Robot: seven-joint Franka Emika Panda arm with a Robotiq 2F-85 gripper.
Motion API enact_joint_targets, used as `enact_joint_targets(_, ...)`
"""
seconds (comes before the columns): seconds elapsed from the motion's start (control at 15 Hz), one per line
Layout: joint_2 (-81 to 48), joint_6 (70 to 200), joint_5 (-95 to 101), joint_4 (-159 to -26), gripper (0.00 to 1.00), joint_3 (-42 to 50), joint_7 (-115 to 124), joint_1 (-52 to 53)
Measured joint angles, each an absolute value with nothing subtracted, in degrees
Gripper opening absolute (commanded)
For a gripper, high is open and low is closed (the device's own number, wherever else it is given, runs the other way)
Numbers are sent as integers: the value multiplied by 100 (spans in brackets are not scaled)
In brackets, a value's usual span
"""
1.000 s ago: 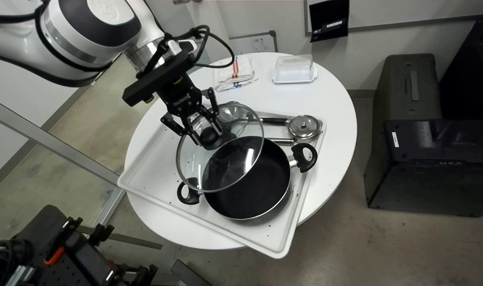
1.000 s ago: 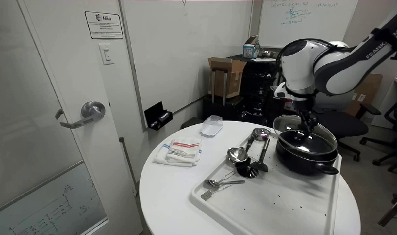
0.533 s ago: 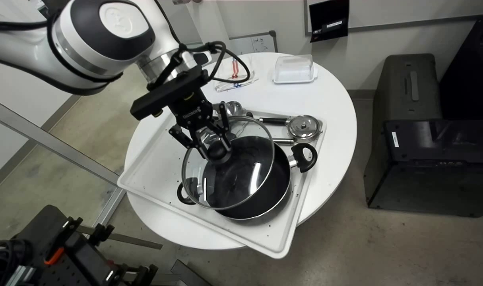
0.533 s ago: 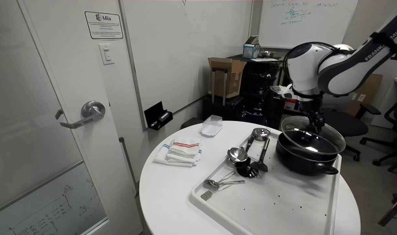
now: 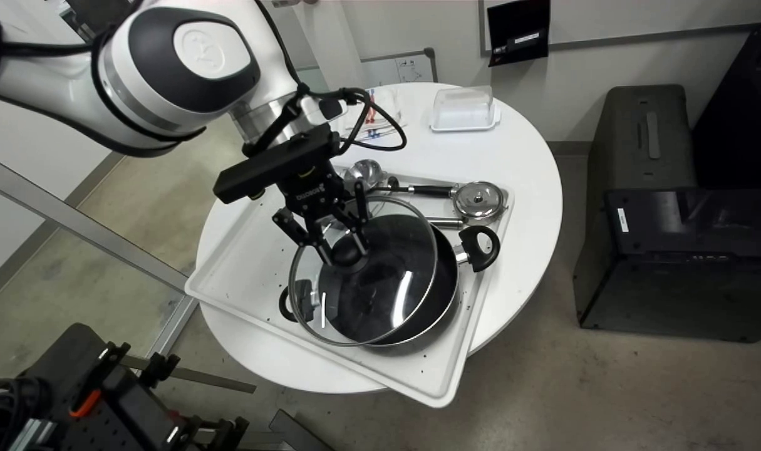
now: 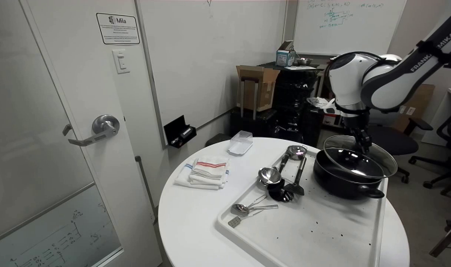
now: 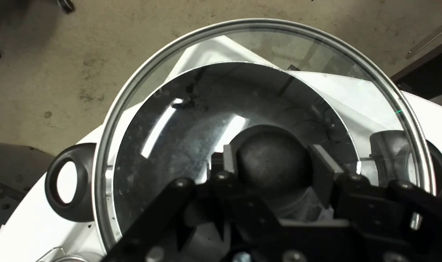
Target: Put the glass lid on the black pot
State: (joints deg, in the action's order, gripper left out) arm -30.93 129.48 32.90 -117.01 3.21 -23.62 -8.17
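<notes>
I've got the lid [image 5: 375, 289] by its knob [image 7: 273, 158], hand [image 7: 276, 161] pinched snug; it hangs over the pot [image 6: 336, 183], kinda jutting past one side in both exterior views.

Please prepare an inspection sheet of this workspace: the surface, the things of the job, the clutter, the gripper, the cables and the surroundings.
Surface: white table, bearing a white tray with dark specks.
Black pot: standing on the tray.
Glass lid: held over the pot, not seated; its rim is out of line with the pot's in both exterior views.
Clutter: black spatula and metal utensils on the tray; folded cloths and a clear container on the table.
Gripper: shut on the lid's knob.
Cables: black cable looped beside the arm; no contact with the lid seen.
Surroundings: door, whiteboard, office chair.
</notes>
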Motion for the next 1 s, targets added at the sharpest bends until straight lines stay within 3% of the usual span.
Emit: enact_joint_targets(1.0, -3461, 12917, 2688, -11154, 26, 401, -2371, -903)
